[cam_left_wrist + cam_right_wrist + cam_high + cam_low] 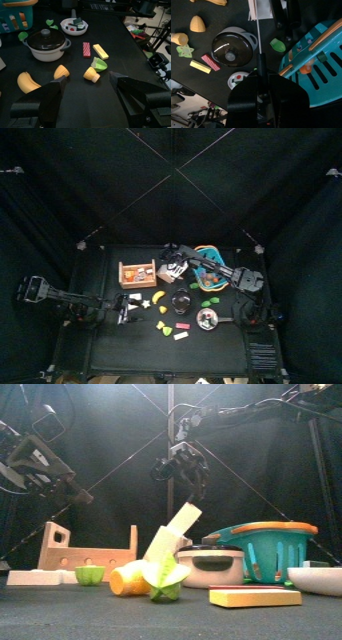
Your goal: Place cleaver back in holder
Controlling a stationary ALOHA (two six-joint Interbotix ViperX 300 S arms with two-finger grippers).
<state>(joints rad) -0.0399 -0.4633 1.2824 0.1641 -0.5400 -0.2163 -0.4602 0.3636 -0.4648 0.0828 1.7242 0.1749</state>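
While the right gripper point(258, 20) pinches the flat whitish-grey cleaver point(174, 536) edgewise for slotting, the tan wooden box holder point(134, 275) waits at its 9 o'clock; left gripper point(85, 82) idles, jaws wide.

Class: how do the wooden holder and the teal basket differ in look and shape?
The holder is tan wood; the basket is teal with an orange rim. The holder is boxy with flat walls; the basket is oblong with slotted walls. Both stand open-topped on the table.
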